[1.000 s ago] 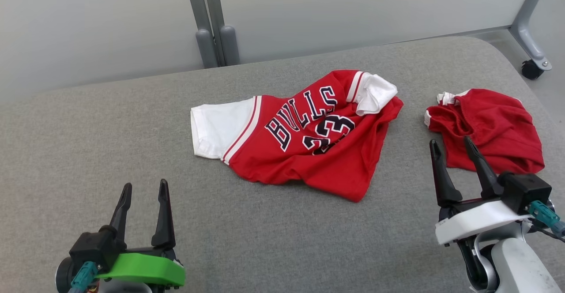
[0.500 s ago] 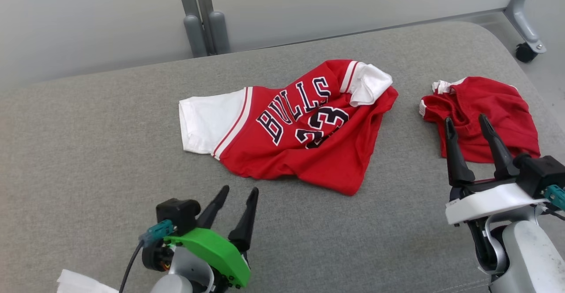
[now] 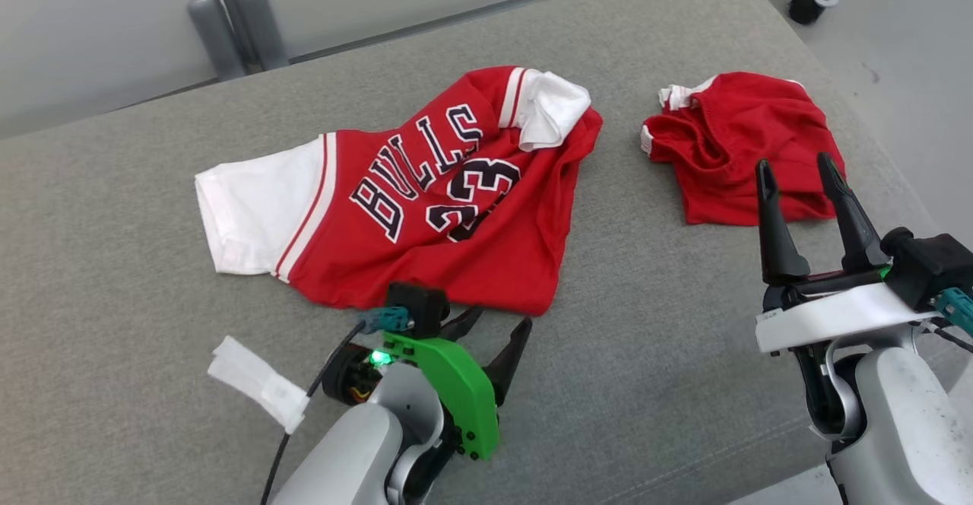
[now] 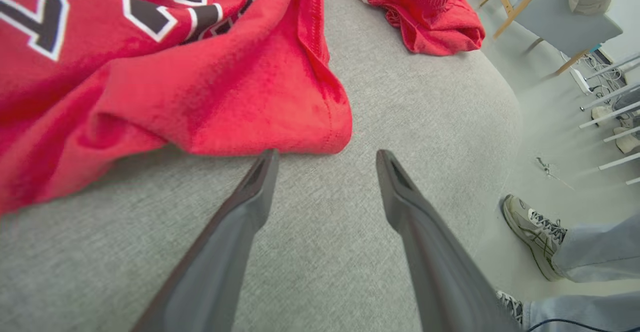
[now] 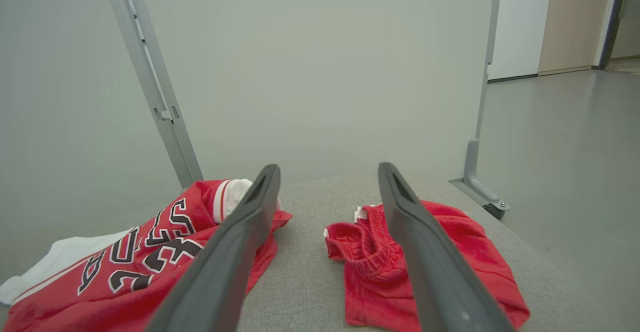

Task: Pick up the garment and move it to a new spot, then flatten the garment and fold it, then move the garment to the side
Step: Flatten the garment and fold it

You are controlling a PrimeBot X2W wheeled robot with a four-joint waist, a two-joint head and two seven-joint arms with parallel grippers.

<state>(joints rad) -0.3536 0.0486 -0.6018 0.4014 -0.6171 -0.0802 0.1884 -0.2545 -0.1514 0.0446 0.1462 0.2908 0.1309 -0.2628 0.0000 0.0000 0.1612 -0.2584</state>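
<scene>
The garment [image 3: 426, 193], a red jersey with white sleeves and "BULLS 23" lettering, lies crumpled in the middle of the grey padded table [image 3: 114, 300]. My left gripper [image 3: 502, 321] is open, low over the table just in front of the garment's near hem. In the left wrist view the garment's [image 4: 200, 87] red hem corner lies right beyond the tips of the left gripper [image 4: 326, 153], with nothing between the fingers. My right gripper [image 3: 793, 161] stands open and empty at the right, fingers raised; the right wrist view shows the garment off to the left [image 5: 150, 252].
Crumpled red shorts [image 3: 741, 140] lie at the table's right, behind the right gripper's fingers. A white strip [image 3: 258, 379] sits beside the left arm's cable. Partition posts [image 3: 228, 11] stand behind the table. A person's shoe [image 4: 532, 232] and a chair [image 4: 550, 7] are on the floor off the right edge.
The head camera has turned, shifting the whole scene left and up. My left gripper has come forward and to the right, up to the garment's near hem. The right gripper stays open.
</scene>
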